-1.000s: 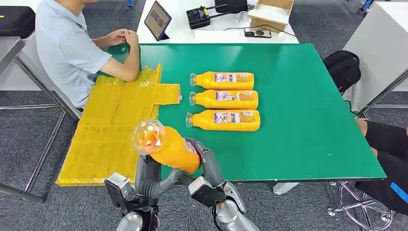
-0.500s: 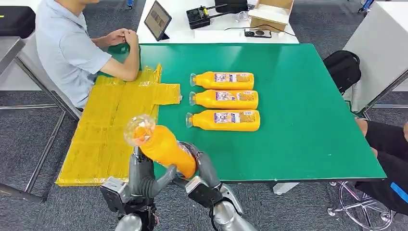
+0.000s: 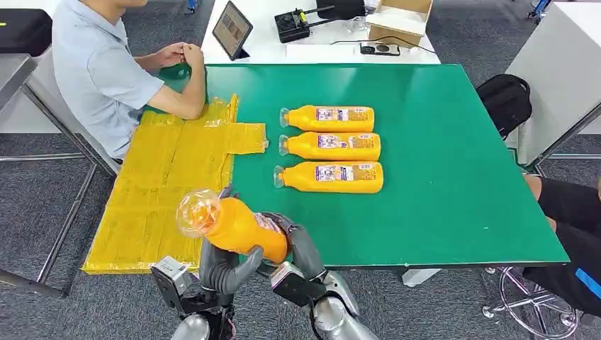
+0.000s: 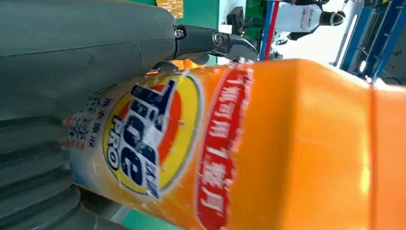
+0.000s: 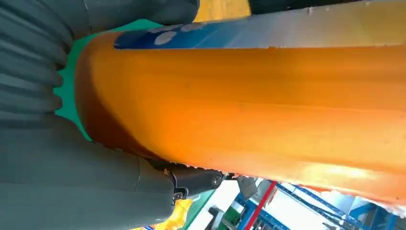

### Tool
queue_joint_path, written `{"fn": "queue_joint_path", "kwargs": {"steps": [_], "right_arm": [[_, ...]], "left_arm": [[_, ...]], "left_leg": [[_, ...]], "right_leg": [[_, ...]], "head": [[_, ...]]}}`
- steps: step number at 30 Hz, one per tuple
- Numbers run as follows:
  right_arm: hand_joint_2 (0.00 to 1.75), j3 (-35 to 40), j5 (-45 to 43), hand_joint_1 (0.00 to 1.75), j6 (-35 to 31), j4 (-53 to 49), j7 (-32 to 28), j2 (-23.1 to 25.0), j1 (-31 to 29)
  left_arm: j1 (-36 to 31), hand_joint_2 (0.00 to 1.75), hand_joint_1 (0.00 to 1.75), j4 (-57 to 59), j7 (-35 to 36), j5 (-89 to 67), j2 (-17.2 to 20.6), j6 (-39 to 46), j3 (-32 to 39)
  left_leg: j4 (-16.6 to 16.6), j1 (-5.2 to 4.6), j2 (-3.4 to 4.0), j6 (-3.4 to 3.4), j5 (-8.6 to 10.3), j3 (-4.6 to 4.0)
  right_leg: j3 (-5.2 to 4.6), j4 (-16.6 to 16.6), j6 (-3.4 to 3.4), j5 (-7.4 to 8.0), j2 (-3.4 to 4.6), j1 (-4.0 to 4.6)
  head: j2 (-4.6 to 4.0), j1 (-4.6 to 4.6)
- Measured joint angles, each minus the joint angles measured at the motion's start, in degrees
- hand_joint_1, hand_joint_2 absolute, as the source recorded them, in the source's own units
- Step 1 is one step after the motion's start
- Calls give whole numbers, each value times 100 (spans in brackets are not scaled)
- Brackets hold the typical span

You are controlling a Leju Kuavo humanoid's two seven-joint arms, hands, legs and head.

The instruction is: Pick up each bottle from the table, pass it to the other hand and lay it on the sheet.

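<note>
An orange bottle (image 3: 237,227) with a clear cap hangs tilted over the table's near edge, cap toward the yellow sheet (image 3: 166,188). My left hand (image 3: 221,263) grips it from below and my right hand (image 3: 296,242) holds its base end. Up close, the bottle's label (image 4: 143,139) lies against my left hand's grey thumb (image 4: 86,45). The bottle body (image 5: 249,100) also fills the right wrist view beside my right hand (image 5: 62,182). Three more orange bottles (image 3: 329,119) (image 3: 332,146) (image 3: 330,177) lie side by side on the green table (image 3: 439,177).
A person in a light blue shirt (image 3: 99,71) sits at the far left with arms resting on the sheet's far end. A tablet (image 3: 232,30), cables and a cardboard box (image 3: 398,18) stand on the white table behind. A black bag (image 3: 504,99) sits to the right.
The bottle, held by both hands, has stayed in about the same place, with its cap end still raised. The three lying bottles have not moved.
</note>
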Motion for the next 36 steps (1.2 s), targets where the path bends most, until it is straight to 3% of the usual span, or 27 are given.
{"fn": "queue_joint_path", "kwargs": {"steps": [36], "right_arm": [[175, -105, -15, 175, -2, 0, 4, -31, 0]], "left_arm": [[2, 175, 0, 0, 0, -22, 0, -2, 0]], "left_leg": [[0, 0, 0, 0, 0, 0]], "right_leg": [[0, 0, 0, 0, 0, 0]], "head": [[0, 0]]}}
